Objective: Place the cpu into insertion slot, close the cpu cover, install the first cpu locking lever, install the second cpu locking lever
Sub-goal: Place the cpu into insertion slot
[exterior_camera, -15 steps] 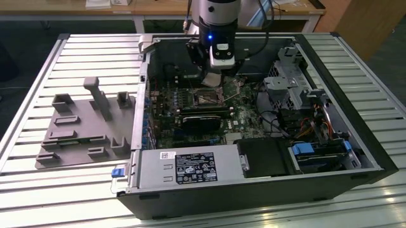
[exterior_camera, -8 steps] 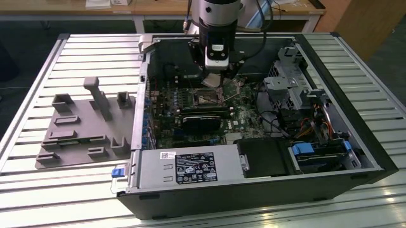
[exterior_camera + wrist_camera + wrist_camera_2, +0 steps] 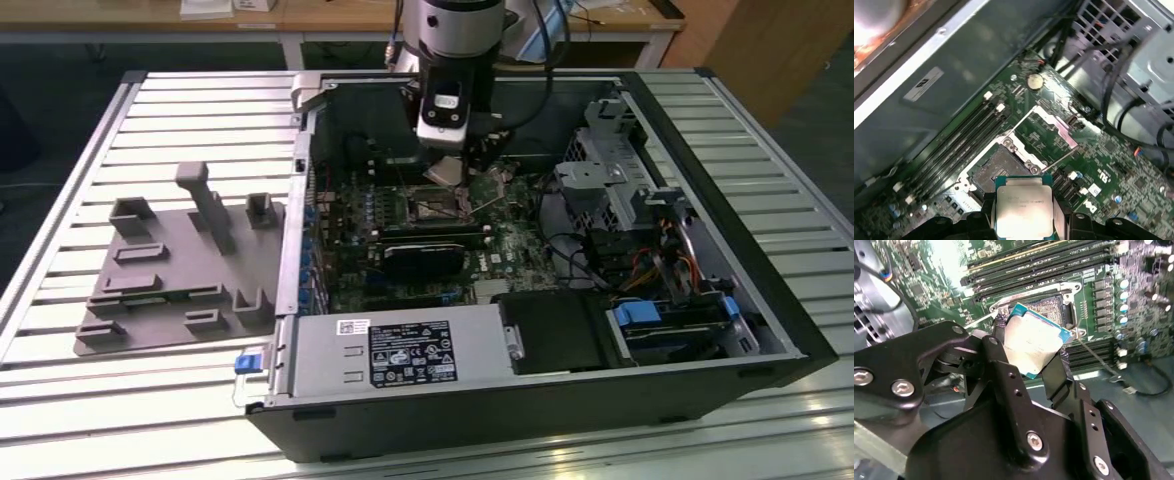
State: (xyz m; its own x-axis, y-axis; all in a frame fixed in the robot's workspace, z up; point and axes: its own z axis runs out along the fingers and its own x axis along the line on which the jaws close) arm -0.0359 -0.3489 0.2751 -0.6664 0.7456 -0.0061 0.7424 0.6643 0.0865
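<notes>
Second wrist view, nearest first: the black pincer [image 3: 1031, 349] is clamped on 2 opposite edges of the cpu [image 3: 1035, 340], holding it tilted over the insertion slot [image 3: 1053, 306], whose dark centre lies bare. In the first wrist view, past the slot, the cpu cover [image 3: 1053, 125] lies swung open and a thin locking lever [image 3: 1060, 159] stands unlatched. Step 1 of 4 looks under way. The cover and both levers are not yet done.

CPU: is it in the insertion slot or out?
Out. The cpu is clamped in the claw, apart from the insertion slot, whose dark centre lies bare in the first wrist view.
</notes>
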